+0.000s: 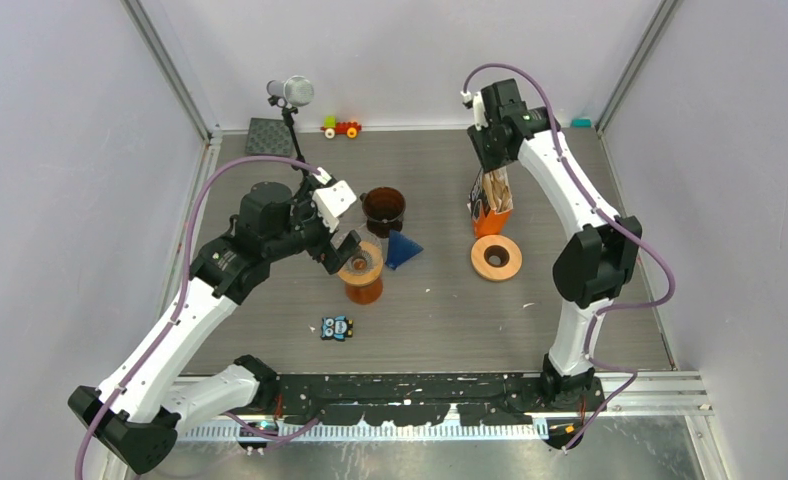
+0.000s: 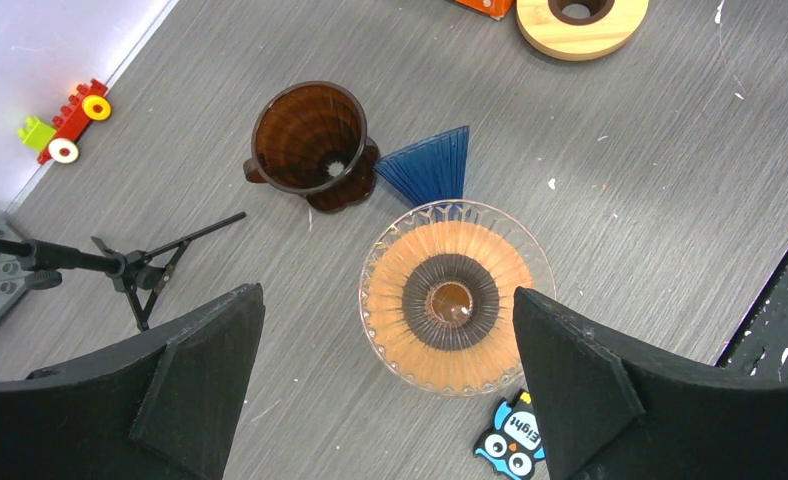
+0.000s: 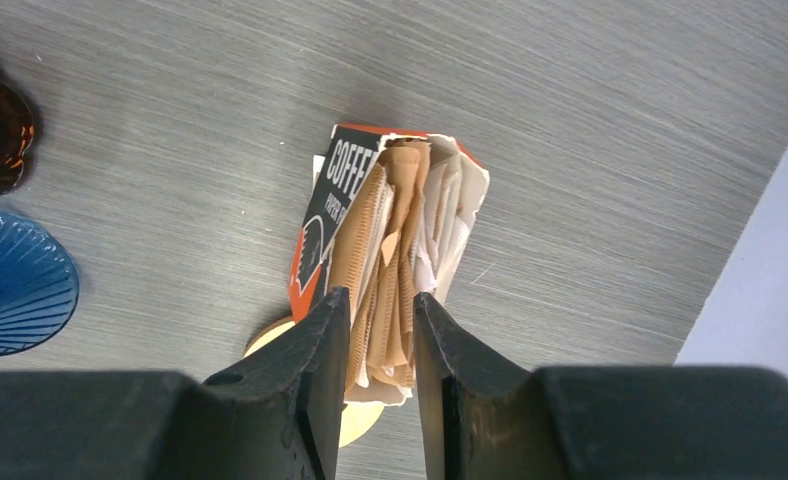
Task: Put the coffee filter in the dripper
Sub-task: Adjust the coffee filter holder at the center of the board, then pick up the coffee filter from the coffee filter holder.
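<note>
The brown paper coffee filters (image 3: 400,230) stand bunched in an orange and black box (image 1: 490,200) at the back right. My right gripper (image 3: 380,298) hangs just above them, its jaws a little apart, the filter tops showing in the gap, nothing gripped. A clear glass dripper (image 2: 455,300) on an orange base (image 1: 361,268) stands mid-table. My left gripper (image 2: 387,293) hovers over it, wide open and empty. A dark brown dripper (image 2: 310,140) stands upright behind it, and a blue dripper (image 2: 430,165) lies on its side between them.
A wooden ring (image 1: 496,257) lies in front of the filter box. An owl sticker (image 1: 336,328) lies near the front. A small microphone stand (image 1: 290,95), a toy car (image 1: 341,127) and a grey plate (image 1: 270,136) sit at the back left.
</note>
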Robot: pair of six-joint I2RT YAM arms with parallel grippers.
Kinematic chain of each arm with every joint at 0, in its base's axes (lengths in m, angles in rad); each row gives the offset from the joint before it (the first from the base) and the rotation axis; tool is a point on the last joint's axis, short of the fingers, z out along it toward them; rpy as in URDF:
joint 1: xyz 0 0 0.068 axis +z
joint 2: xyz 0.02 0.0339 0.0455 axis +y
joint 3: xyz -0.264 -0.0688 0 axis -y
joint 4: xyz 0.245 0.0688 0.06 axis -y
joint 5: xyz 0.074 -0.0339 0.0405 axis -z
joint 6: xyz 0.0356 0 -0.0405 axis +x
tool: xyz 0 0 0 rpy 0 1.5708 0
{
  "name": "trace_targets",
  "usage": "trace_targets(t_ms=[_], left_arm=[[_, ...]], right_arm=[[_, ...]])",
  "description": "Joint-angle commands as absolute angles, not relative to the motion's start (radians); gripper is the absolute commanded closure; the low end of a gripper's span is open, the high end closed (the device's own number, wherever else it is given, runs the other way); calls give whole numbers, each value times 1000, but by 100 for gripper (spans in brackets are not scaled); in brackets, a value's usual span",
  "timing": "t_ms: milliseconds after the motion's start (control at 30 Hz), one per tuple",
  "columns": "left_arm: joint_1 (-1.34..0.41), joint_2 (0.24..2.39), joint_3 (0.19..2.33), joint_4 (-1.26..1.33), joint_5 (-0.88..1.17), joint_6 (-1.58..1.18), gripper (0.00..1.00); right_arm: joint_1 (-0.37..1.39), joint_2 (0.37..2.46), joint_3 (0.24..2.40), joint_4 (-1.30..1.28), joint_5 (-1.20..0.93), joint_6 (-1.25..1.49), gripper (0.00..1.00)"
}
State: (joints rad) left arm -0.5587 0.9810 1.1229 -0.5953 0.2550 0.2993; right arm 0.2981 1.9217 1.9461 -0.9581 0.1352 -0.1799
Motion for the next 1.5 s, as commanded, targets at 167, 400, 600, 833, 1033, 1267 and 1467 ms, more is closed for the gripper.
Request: trace_targets(t_ms=[167, 400, 600, 833, 1033, 1267, 1467], left_arm=[[-558, 950, 1133, -577, 270, 309, 3], [-558, 954, 1133, -577, 271, 309, 3], [-558, 956, 1131, -576, 272, 310, 3], [-558, 956, 1128, -576, 270, 312, 3], [-558, 950, 1119, -575, 268, 315, 3], [-558, 948, 1119, -574, 268, 316, 3], [-558, 948, 1120, -574, 268, 316, 3]], right_arm=[[269, 1868, 1918, -935, 158, -184, 73], [268, 1868, 1868, -945, 137, -190, 74], [268, 1880, 1849, -946, 131, -195, 76], [268, 1886, 1833, -946, 123, -198, 79], [267, 1891, 1820, -947, 115, -198, 80], [268, 1888, 1840, -953, 113, -193, 87], [268, 1873, 1869, -962, 116, -192, 97]])
